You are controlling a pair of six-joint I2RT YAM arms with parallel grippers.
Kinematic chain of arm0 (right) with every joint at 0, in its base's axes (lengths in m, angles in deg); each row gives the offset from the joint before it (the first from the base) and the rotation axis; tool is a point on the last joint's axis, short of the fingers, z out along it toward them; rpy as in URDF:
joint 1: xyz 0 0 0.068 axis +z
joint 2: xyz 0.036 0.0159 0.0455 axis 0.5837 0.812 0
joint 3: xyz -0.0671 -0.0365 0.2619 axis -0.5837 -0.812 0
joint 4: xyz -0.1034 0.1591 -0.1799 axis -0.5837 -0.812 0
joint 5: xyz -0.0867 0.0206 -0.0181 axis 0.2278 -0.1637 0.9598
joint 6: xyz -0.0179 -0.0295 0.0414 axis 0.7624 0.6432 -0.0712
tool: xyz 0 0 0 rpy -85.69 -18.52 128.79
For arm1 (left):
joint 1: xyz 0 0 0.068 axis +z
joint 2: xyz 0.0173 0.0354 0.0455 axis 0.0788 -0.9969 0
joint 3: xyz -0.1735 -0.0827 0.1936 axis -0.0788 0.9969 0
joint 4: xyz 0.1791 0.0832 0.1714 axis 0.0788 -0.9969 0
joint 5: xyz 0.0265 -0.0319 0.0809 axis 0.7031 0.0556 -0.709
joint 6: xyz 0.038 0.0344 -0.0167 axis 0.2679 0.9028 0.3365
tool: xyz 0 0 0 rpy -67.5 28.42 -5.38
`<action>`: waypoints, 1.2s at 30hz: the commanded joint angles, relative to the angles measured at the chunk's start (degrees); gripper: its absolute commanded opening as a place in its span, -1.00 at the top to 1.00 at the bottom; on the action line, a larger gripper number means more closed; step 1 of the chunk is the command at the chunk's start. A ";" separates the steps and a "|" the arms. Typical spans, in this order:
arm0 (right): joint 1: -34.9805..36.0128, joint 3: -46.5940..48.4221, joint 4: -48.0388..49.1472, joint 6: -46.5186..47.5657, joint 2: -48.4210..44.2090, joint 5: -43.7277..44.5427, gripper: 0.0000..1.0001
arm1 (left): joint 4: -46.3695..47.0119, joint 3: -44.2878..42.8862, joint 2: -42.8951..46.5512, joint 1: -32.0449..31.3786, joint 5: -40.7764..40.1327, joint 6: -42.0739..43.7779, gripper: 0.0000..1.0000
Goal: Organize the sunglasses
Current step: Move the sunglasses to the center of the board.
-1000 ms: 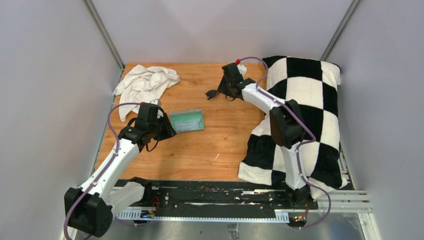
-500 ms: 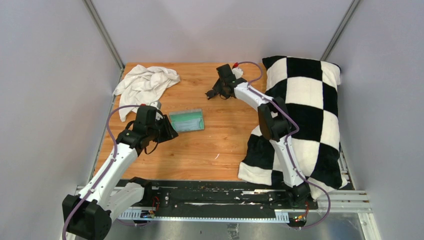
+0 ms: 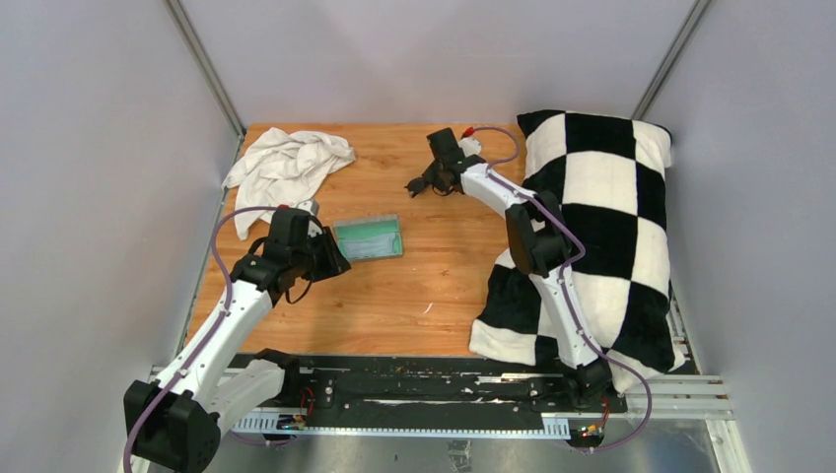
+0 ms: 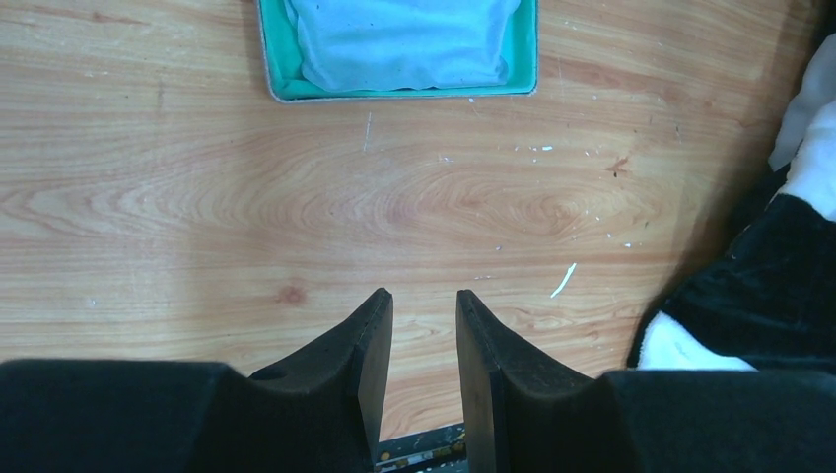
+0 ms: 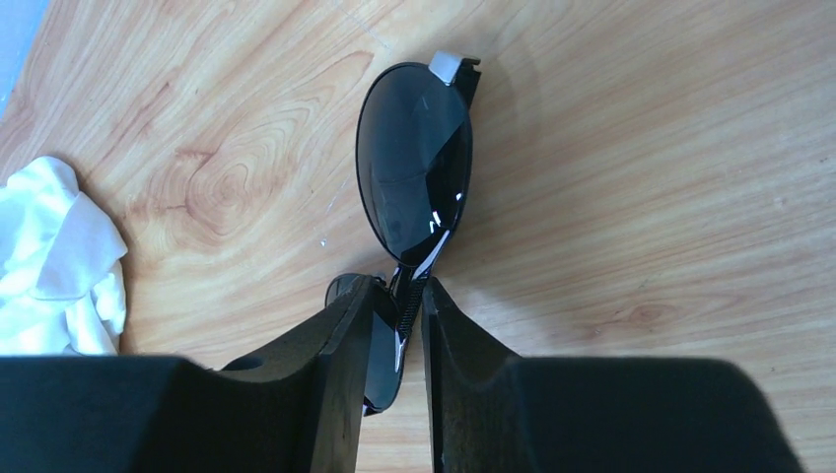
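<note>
The sunglasses (image 5: 414, 177), dark roundish lenses in a thin dark frame, are folded and not yet held by my right gripper (image 5: 397, 291), whose jaws are closing around them near the bridge. In the top view they (image 3: 418, 184) lie at the far middle of the table under my right gripper (image 3: 434, 177). The grey case (image 3: 369, 237) with teal lining lies open at centre left, a light blue cloth (image 4: 399, 39) inside it. My left gripper (image 4: 422, 301) is open and empty, hovering over bare wood just left of the case (image 4: 394, 91); it also shows in the top view (image 3: 330, 258).
A crumpled white towel (image 3: 286, 163) lies at the far left corner; part of it shows in the right wrist view (image 5: 54, 266). A black-and-white checkered pillow (image 3: 601, 227) covers the table's right side. Grey walls close in on the table.
My right gripper has moved a little left and down to the sunglasses. The left arm has barely shifted.
</note>
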 commanded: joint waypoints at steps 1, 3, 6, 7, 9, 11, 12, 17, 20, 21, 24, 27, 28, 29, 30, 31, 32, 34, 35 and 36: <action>-1.15 -1.07 -1.05 -1.58 0.62 1.96 0.45 | -0.80 -0.41 -0.04 -0.20 -0.35 0.54 0.30; -1.35 -1.57 -0.57 -1.34 0.28 1.53 0.51 | -0.64 -0.32 -0.32 -0.18 -0.35 0.62 0.30; -1.79 -3.95 0.90 -1.11 -0.98 1.10 0.59 | -0.67 -0.23 -0.85 -0.16 0.01 0.85 0.30; -2.08 -5.10 1.69 -1.23 -1.86 0.79 0.64 | -0.61 -0.15 -0.79 -0.20 0.25 0.79 0.30; -2.49 -7.69 3.64 -1.32 -3.28 -0.38 0.76 | -0.51 0.02 -0.69 -0.20 0.32 0.64 0.30; -2.90 -10.39 6.60 -0.54 -4.69 -2.62 0.89 | -0.53 0.11 -0.44 -0.20 0.44 0.54 0.31; -3.12 -11.51 8.17 0.24 -5.43 -4.12 0.93 | -0.53 0.02 -0.32 -0.20 0.55 0.40 0.31; -3.55 -17.98 11.12 4.85 -10.32 -11.39 1.00 | -0.37 0.11 0.46 -0.20 0.84 -0.13 0.31; -4.09 -24.20 13.00 8.12 -14.65 -17.65 1.00 | -0.41 0.21 0.89 -0.20 0.89 -0.10 0.31; -4.35 -25.35 13.11 9.78 -16.16 -20.13 1.00 | -0.45 0.21 1.10 -0.20 0.85 -0.12 0.31; -4.68 -32.56 12.90 15.53 -22.16 -26.75 1.00 | -0.62 0.25 1.73 -0.20 0.44 -0.33 0.31; -4.70 -40.58 11.63 21.67 -29.25 -31.77 1.00 | -0.18 -0.16 2.70 -0.16 0.29 -1.10 0.32; -4.71 -43.23 11.05 23.47 -31.49 -33.06 1.00 | -0.07 -0.52 2.83 -0.12 0.68 -1.19 0.32; -4.73 -45.62 10.26 25.24 -34.32 -34.31 1.00 | -0.05 -1.07 2.74 -0.12 1.06 -1.16 0.31; -4.67 -47.94 9.40 26.80 -36.47 -35.53 1.00 | -0.27 -1.75 2.41 -0.12 1.39 -0.95 0.31; -4.73 -49.90 8.55 28.47 -38.45 -36.79 1.00 | -0.74 -2.57 1.96 -0.16 1.55 -0.49 0.31; -4.80 -51.95 7.56 29.98 -40.30 -38.11 1.00 | -1.40 -3.28 1.41 -0.12 1.56 -0.06 0.31; -4.67 -55.00 5.78 33.36 -43.49 -41.36 1.00 | -2.62 -4.76 0.58 -0.12 1.10 0.81 0.31; -4.66 -56.22 4.95 34.76 -44.86 -42.95 1.00 | -2.87 -5.21 0.32 -0.12 0.92 1.10 0.31; -4.67 -57.09 4.09 36.19 -45.93 -44.45 1.00 | -3.06 -5.57 0.14 -0.12 0.81 1.40 0.31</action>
